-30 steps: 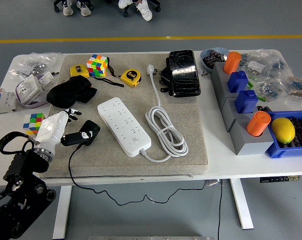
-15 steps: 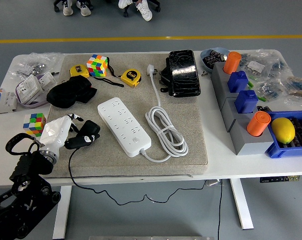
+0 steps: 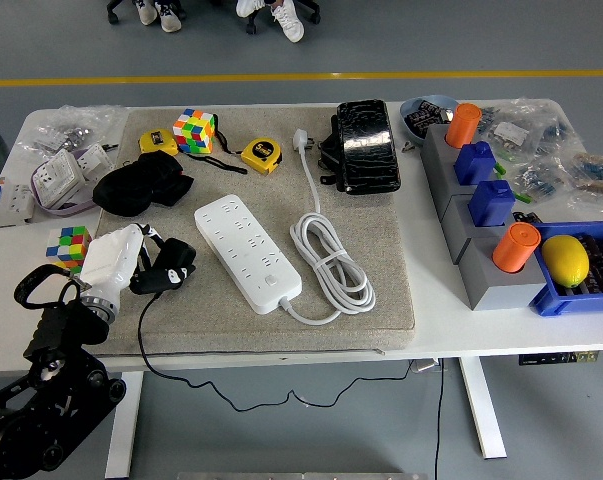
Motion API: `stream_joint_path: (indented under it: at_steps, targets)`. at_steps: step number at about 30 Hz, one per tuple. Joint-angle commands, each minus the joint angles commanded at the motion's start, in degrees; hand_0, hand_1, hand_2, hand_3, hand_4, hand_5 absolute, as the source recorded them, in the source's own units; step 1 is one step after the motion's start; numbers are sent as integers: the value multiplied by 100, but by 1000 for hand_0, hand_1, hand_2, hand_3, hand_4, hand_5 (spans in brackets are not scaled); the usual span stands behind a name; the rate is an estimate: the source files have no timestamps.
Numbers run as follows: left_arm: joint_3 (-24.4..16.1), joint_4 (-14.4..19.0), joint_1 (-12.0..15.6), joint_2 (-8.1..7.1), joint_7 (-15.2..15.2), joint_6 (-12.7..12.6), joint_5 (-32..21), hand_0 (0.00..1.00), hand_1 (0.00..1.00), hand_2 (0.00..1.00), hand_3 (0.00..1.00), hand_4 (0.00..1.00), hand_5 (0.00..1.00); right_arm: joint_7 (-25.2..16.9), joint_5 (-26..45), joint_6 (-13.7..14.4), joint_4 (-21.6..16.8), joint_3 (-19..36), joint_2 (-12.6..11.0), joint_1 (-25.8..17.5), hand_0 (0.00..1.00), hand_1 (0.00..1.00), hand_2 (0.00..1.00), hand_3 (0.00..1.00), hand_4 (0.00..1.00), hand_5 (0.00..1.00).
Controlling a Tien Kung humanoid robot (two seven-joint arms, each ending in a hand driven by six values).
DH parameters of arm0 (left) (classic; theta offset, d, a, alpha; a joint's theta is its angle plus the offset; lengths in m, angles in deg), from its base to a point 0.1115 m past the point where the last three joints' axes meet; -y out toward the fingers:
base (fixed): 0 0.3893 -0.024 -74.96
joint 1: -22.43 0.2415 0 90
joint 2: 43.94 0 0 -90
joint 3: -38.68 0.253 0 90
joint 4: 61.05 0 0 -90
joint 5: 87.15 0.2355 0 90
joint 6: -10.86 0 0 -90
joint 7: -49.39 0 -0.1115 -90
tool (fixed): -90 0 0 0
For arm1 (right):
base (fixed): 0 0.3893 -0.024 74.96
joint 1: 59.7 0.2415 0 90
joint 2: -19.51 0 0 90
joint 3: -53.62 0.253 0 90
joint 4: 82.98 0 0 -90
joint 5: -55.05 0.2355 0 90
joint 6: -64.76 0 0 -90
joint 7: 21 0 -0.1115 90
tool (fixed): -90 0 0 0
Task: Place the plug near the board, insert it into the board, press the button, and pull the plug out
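A white power strip (image 3: 248,252) lies slanted on the grey mat (image 3: 381,300), its white cable (image 3: 331,262) coiled to its right. My left hand (image 3: 153,262), white with a black arm, comes in from the lower left. It is shut on a black plug (image 3: 173,270) just left of the strip's near half. The plug sits low over the mat, a short gap from the strip. Its black cord (image 3: 141,330) runs down over the table's front edge. The strip's button (image 3: 271,283) is near its front end.
A black pouch (image 3: 141,185) lies behind my hand, with a Rubik's cube (image 3: 68,245) to its left. Another cube (image 3: 194,130), two yellow tape measures (image 3: 261,155) and a black case (image 3: 363,145) are at the back. Grey blocks (image 3: 481,270) and a blue bin (image 3: 571,290) stand on the right.
My left hand has turned at the wrist and shifted slightly right, carrying the black plug a little closer to the strip.
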Motion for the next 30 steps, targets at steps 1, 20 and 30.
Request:
stream_joint_path:
  at_steps: [1, 20, 30]
  targets:
    - [-6, 19, -2, -6, -30, -12, 13, 151, 209, 235, 470, 786, 37, 0, 4, 1, 1, -1, -1, 0, 544, 579, 528, 504, 824, 366]
    - [576, -276, -607, -352, -2666, -94, -1136, 164, 247, 304, 517, 754, 2, -11, 11, 5, -8, -46, -32, 29, 546, 579, 527, 505, 822, 363]
    - [791, -723, -902, -278, -2717, -57, -958, 172, 256, 311, 521, 761, 2, -11, 30, 5, -8, -92, -46, 18, 548, 575, 527, 504, 823, 362]
